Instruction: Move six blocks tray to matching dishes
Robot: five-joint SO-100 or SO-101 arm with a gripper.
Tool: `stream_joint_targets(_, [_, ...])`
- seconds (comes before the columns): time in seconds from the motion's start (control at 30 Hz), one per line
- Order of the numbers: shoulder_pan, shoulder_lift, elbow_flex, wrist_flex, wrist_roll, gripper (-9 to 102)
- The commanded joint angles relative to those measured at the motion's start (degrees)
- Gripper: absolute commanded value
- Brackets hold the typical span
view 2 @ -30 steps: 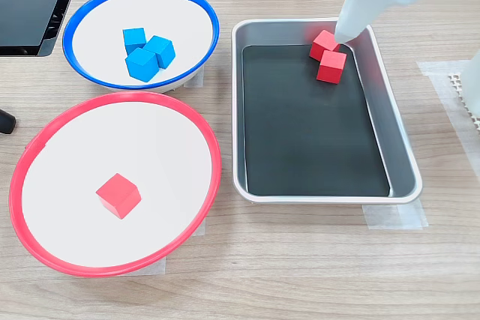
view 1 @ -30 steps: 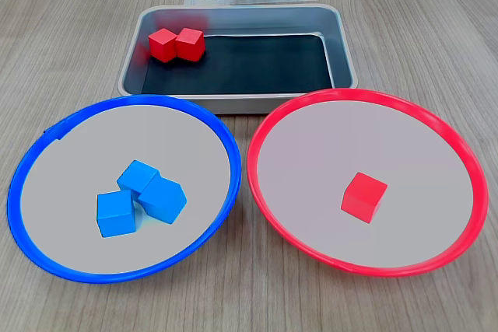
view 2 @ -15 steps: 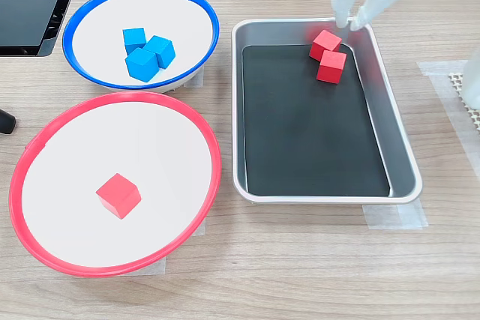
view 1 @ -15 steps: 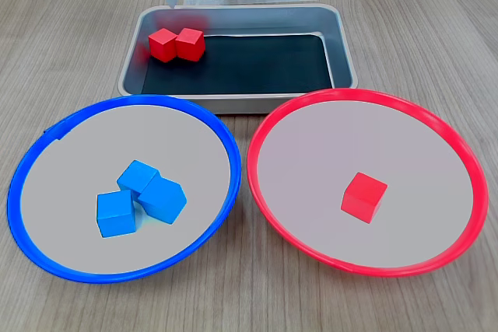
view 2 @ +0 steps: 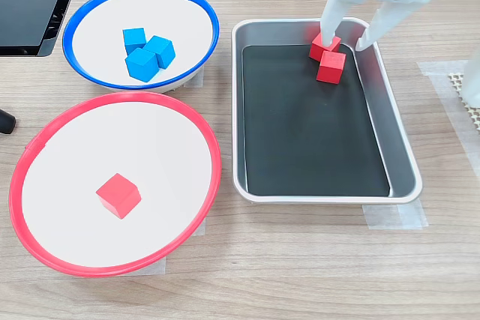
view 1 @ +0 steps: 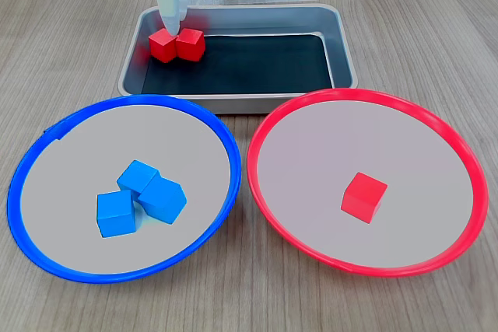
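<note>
- A fixed view from the side shows my gripper [view 2: 346, 40] open, one finger on the corner red block [view 2: 324, 43], the other near the tray [view 2: 401, 157] wall.
- Its neighbour red block [view 2: 331, 67] touches it, so I'd close slowly to avoid pinching both.
- The wall crowds that corner; lift straight up, then cross to the red dish [view 2: 45, 155].

The arm is white plastic throughout, with a blocky wrist housing that carries a round silver-grey joint disc with small screws. Its gripper [view 2: 343, 40] has two long, slim white fingers [view 2: 333, 7] tapering to narrow tips. In a fixed view thin dark cables loop near the white base.
</note>
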Motion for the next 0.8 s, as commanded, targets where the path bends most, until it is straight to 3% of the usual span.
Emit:
stream_joint_targets(0.0, [-0.62, -0.62, -1.85, -1.23, 0.18, 14])
stream_joint_targets(0.37, [-4.22, -2.64, 1.23, -8.88, 2.46, 14])
stream_joint_targets(0.77, [-6.86, -2.02, 5.19, -10.28, 1.93, 16])
